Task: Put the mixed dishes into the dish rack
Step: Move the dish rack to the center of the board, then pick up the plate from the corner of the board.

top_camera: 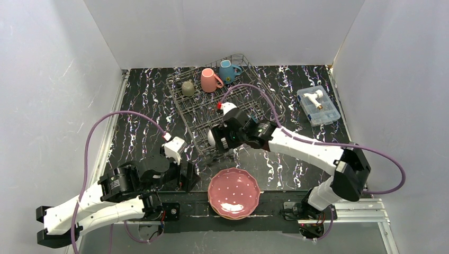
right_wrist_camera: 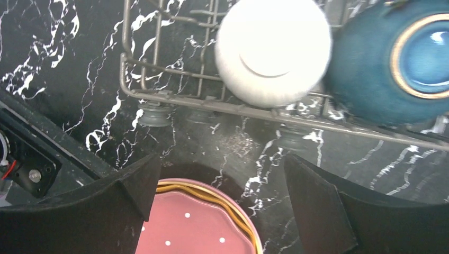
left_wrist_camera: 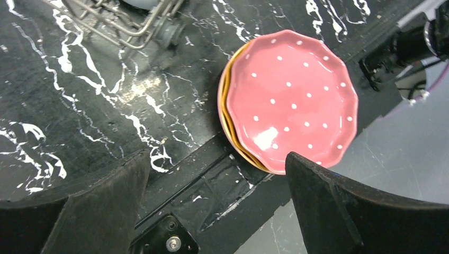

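The black marbled desk (top_camera: 143, 132) carries the dish rack (top_camera: 198, 114) from its middle toward 12 o'clock in the top view. The rack is a grey wire basket set slightly askew.

The right arm reaches in from 4 o'clock. The right fingers (top_camera: 221, 142) hang over the rack's 6 o'clock edge, spread wide and holding nothing. The left arm comes from 8 o'clock. The left fingers (top_camera: 188, 179) hover at 10 o'clock of the plates, also spread wide and empty.

A pink plate (top_camera: 233, 192), scalloped with white dots, lies at the desk's 6 o'clock edge. It tops a stack with orange and yellow plates (left_wrist_camera: 225, 114) showing beneath its rim.

Inside the rack's 6 o'clock edge stand a teal bowl (right_wrist_camera: 392, 63) and a white bowl (right_wrist_camera: 272, 50), touching, with the white one at the teal one's 9 o'clock in the right wrist view.

At the rack's 12 o'clock end sit a pink mug (top_camera: 209, 80), a blue mug (top_camera: 227, 71) and a grey-olive mug (top_camera: 188, 88).

A clear box (top_camera: 317, 105) rests at 2 o'clock, well apart from the rack.
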Controlling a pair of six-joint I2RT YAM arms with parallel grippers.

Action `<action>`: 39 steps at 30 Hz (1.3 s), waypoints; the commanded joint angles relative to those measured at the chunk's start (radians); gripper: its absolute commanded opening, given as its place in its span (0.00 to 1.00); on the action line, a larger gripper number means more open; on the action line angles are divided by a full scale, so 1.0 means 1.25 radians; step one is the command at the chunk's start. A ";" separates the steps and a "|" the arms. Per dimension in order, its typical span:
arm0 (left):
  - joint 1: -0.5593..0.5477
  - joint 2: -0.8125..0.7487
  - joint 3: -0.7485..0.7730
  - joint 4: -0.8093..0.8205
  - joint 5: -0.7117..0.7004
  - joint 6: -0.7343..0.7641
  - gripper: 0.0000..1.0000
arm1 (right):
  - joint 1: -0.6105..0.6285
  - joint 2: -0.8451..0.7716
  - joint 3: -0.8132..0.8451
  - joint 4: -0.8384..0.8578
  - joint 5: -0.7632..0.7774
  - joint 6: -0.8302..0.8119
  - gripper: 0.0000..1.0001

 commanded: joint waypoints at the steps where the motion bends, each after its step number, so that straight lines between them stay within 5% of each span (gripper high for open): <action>1: 0.011 0.022 0.017 -0.032 -0.097 -0.040 0.98 | -0.028 -0.080 0.024 -0.030 0.075 -0.019 0.95; 6: 0.042 0.089 0.051 -0.035 -0.094 -0.047 0.98 | -0.056 -0.126 -0.003 -0.042 0.081 -0.024 0.96; 17: 0.281 0.220 0.079 0.024 0.147 0.000 0.98 | -0.071 -0.248 -0.072 -0.077 0.086 -0.017 0.95; 27: 0.290 0.253 0.081 -0.003 0.262 -0.025 0.97 | -0.074 -0.385 -0.184 -0.122 0.035 0.066 0.85; 39: 0.288 0.267 -0.025 0.032 0.488 -0.122 0.79 | -0.073 -0.509 -0.359 -0.178 -0.101 0.174 0.64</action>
